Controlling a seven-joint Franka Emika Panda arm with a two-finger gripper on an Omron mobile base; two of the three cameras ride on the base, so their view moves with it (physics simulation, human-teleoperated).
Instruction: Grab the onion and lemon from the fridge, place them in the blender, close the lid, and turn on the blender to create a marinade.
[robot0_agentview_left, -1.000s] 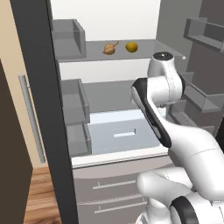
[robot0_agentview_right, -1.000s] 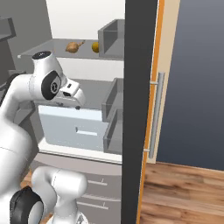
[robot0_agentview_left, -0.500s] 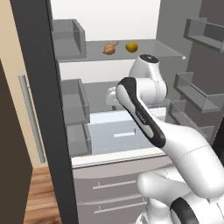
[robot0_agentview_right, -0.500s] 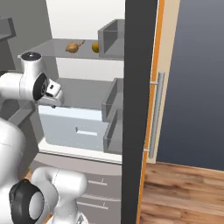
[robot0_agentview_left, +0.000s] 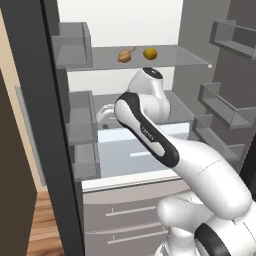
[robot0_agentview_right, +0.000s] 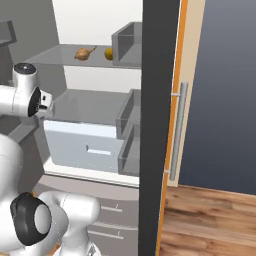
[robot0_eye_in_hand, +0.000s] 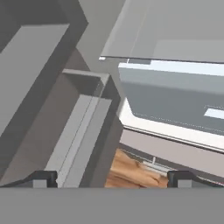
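Note:
The onion (robot0_agentview_left: 126, 55), a tan bulb with a stem, lies beside the yellow lemon (robot0_agentview_left: 150, 53) on the upper shelf (robot0_agentview_left: 175, 61) of the open fridge (robot0_agentview_left: 56, 130). The right base view shows the onion (robot0_agentview_right: 85, 52) and the lemon (robot0_agentview_right: 108, 53) too. My gripper (robot0_agentview_left: 103, 116) hangs well below them at middle-shelf height, turned toward the left door bins. In the hand view the gripper (robot0_eye_in_hand: 113, 179) is open, its fingertips (robot0_eye_in_hand: 43, 178) wide apart with nothing between them. In the right base view the gripper (robot0_agentview_right: 46, 102) sits at the left. The blender and lid are out of view.
A pale drawer (robot0_agentview_left: 125, 150) stands below the gripper, also seen as the drawer (robot0_agentview_right: 85, 145). Grey door bins (robot0_agentview_left: 80, 132) line the left door and more bins (robot0_agentview_left: 220, 107) the right door. Wood floor (robot0_eye_in_hand: 131, 173) lies beneath. Cabinet drawers (robot0_agentview_left: 125, 220) sit under the fridge compartment.
The arm has swung to the left inside the fridge and the hand has turned toward the left door. The jaws stay open. Onion and lemon have not moved.

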